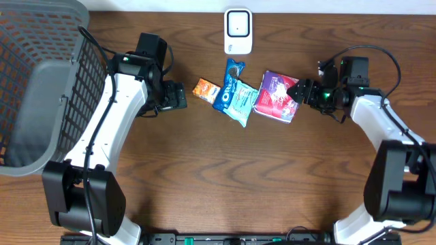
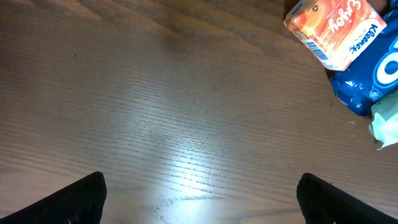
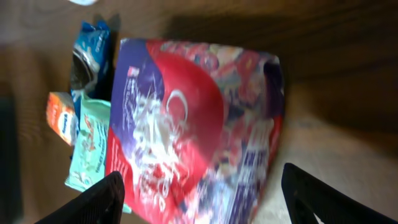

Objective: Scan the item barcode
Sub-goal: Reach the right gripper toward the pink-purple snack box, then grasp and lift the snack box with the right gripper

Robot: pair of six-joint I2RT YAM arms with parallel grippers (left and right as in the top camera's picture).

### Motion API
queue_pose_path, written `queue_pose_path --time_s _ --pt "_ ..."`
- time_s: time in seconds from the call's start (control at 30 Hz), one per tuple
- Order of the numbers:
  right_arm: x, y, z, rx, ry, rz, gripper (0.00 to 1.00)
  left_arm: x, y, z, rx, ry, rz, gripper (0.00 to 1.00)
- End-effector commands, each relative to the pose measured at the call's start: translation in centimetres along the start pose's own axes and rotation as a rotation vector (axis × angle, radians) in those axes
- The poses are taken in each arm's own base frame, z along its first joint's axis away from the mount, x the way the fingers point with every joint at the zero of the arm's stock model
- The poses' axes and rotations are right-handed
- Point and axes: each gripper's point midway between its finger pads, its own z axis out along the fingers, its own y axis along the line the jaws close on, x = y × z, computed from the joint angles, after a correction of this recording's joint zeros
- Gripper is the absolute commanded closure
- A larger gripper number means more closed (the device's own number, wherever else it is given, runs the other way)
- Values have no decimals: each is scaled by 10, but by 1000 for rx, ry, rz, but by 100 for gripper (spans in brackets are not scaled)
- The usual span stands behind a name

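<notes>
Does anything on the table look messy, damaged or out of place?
Nothing spilled or broken. The only untidy bit: the pale green packet lies askew over the blue cookie pack, its far edge against the red bag, with the orange tissue pack beside them.

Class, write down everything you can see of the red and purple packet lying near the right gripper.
The red and purple packet is a glossy, crinkled plastic pouch, roughly rectangular, with white print on a red centre and purple borders. It lies flat on the wooden table, slightly skewed. One edge meets the mint-green packet. The right gripper straddles the opposite end with its jaws open; whether they touch it is unclear.
</notes>
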Motion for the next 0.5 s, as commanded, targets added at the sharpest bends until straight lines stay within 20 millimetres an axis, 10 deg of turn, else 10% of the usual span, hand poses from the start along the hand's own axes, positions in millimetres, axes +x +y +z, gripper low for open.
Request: queue_pose_path --time_s 0.0,0.33,0.47 --pt "-1 5 11 -91 30 28 25 0 3 -1 -12 -5 13 2" --pt "14 -19 40 -65 89 71 48 0 3 -1 -12 -6 13 2" --pt "12 -24 39 -36 77 68 86 0 3 -1 -12 -6 13 2"
